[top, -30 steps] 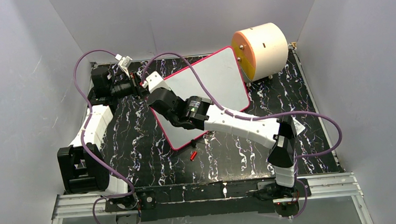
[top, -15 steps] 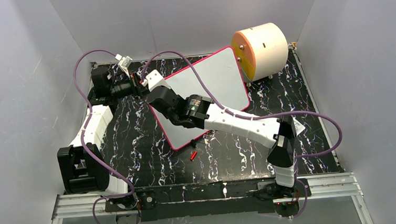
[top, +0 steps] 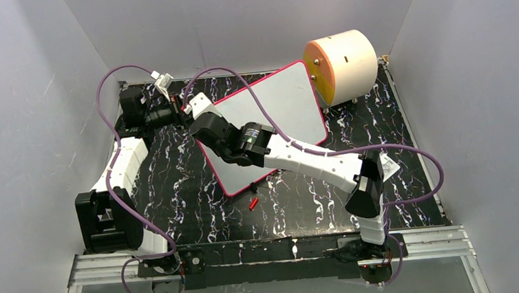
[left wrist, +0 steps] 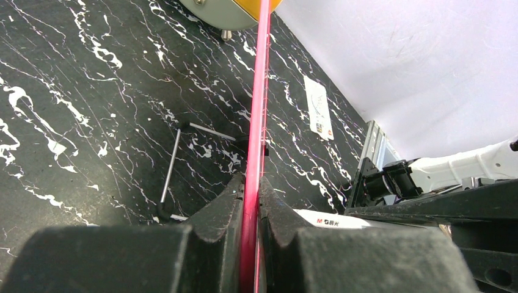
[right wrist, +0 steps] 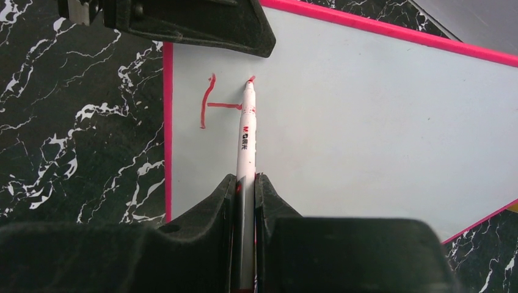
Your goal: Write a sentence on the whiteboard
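The right jaws are shut tight on a white marker (right wrist: 246,140), with the pen sticking out in front of them. Its red tip touches the whiteboard (right wrist: 366,110) near the board's left edge. The sentence (right wrist: 209,102) is only just begun there: one red line going up and down, and a short line across that reaches the pen. Just past the tip, the left jaws pinch the board's thin pink rim (left wrist: 256,122), closed on it from both sides. The board lies slanted on the black, white-streaked bench (top: 177,187). A cream cylinder with an orange face (top: 347,61) sits at the board's far right corner, very near it. A small red cap (top: 253,203) lies on the bench just off the board's near corner. A thin grey rod (left wrist: 171,165) lies on the bench beside the rim. From above, the right arm (top: 313,160) hides the red writing. It stretches from its base at the near right, bends, and reaches far left over the board. The left arm (top: 123,163) goes up the left side, then turns right to meet the board's far left corner.
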